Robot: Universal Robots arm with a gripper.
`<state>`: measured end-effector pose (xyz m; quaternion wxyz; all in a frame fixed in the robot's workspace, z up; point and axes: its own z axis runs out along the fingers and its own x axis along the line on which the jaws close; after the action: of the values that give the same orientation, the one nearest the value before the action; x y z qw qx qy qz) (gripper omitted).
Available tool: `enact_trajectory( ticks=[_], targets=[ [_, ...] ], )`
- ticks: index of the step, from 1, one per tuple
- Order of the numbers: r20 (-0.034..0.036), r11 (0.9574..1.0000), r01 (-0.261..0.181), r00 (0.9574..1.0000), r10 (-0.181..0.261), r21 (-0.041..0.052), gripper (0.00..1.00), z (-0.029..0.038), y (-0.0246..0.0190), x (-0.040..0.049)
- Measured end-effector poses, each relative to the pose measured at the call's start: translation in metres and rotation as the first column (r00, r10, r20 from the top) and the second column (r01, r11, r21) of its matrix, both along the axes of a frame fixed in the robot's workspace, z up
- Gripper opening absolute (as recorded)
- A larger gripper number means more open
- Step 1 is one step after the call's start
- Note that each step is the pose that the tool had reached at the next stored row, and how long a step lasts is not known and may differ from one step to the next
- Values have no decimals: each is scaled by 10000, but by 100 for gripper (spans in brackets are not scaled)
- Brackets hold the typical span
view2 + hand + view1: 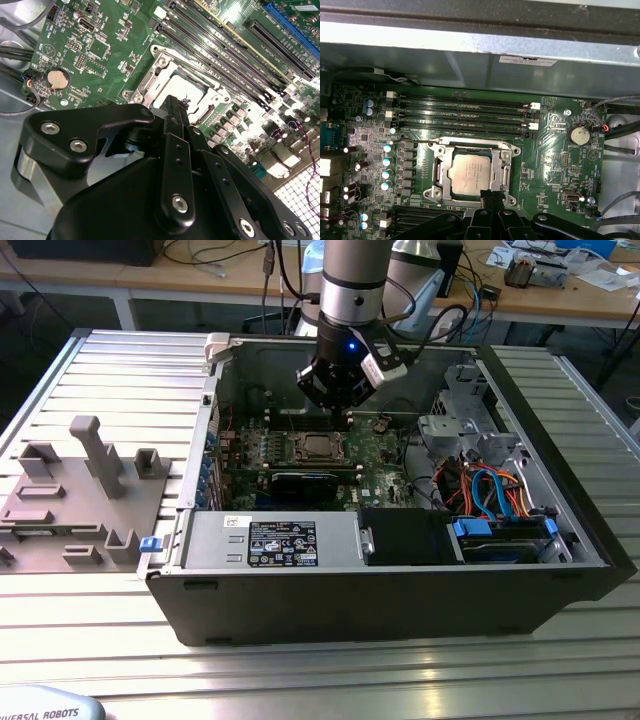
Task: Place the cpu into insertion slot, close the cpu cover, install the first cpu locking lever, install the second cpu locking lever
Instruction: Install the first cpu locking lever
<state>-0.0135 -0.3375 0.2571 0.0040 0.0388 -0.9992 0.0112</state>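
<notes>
An open computer case (400,570) is seen lying on a ribbed metal table (90,370) in the exterior view, with a grey fixture block (80,500) on the table beside the case, toward the exterior view's left. The green circuit board (550,165) is mounted on the floor of the case. The insertion slot (440,172) is set near the middle of this board, just beside the long memory slots (462,112). The cpu (470,172) is seated flat in the slot, and the cpu cover (506,167) is lying closed around it. The gripper (176,107) is held a little above the slot, its jaws pressed together at the tips.
</notes>
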Motion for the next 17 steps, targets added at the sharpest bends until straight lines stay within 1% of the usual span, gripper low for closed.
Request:
enact_trajectory(
  ticks=[7, 12, 17],
  targets=[
    [0, 10000, 1, 10000, -1, 1, 11, -1, 1, 0],
    [0, 10000, 0, 10000, 0, 0, 11, -2, 12, 0],
    [0, 10000, 1, 10000, -1, 10, 11, -3, 13, -35]
  ],
)
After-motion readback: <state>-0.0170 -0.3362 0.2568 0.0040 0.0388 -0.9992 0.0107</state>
